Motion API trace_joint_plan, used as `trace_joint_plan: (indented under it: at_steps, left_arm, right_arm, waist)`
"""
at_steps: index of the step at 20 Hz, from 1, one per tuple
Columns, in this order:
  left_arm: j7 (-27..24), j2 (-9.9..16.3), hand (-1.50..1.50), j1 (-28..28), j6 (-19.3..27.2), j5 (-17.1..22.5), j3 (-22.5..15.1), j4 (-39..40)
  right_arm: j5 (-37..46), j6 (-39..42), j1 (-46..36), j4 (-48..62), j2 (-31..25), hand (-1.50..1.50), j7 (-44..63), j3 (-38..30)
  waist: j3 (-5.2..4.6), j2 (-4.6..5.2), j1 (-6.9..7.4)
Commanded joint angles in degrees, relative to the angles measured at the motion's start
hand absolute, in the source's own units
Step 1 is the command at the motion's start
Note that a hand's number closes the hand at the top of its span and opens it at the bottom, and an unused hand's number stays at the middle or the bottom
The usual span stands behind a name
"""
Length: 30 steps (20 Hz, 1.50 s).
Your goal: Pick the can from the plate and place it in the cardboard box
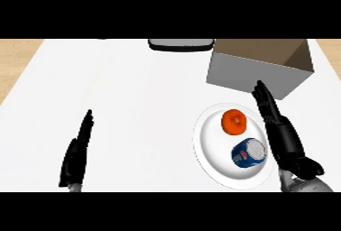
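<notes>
A blue can (250,153) lies on its side on the white plate (216,153), at the plate's lower right. An orange round object (234,122) sits on the same plate, above the can. The cardboard box (263,67) stands open at the back right, beyond the plate. My right hand (279,133) stretches along the plate's right rim with straight fingers pointing toward the box, just right of the can and holding nothing. My left hand (75,153) rests open at the lower left, far from the plate.
A dark tray-like object (180,44) sits at the counter's back edge, left of the box. The white counter top (133,99) spreads wide between my hands. Wooden floor shows past the counter's left edge.
</notes>
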Motion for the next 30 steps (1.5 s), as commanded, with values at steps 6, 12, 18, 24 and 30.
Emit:
trace_joint_plan:
  at_steps: [6,12,18,24,30]
  left_arm:
    - [-2.7,10.6,0.0,-11.4,-12.3,-0.7,0.9,-7.2]
    - [-4.9,11.8,0.0,-13.3,-22.1,5.2,2.7,-4.5]
    - [-1.6,10.4,0.0,-19.2,-22.8,4.7,3.6,-1.6]
    - [-0.1,12.0,0.0,-15.8,-24.6,5.1,3.7,-6.7]
    - [0.8,10.6,0.0,-16.9,-23.7,4.1,4.7,-6.0]
  right_arm:
    - [-16.4,18.0,-11.1,-12.7,-14.7,-1.5,4.0,-14.3]
    - [-11.6,33.8,-6.8,3.7,-28.2,-1.5,-11.4,-21.2]
    - [4.7,35.3,-6.8,4.0,-32.4,-1.5,-27.1,-17.7]
    - [14.8,37.6,-8.7,-3.7,-39.2,-1.5,-18.7,-12.4]
    - [22.3,41.2,-7.3,-16.6,-40.4,-1.5,-7.9,-5.2]
  waist:
    - [-0.74,0.26,-4.06]
    - [-0.76,1.45,-1.98]
    - [-0.8,1.51,-2.36]
    - [-0.9,1.05,-1.31]
    - [-0.91,0.94,-2.0]
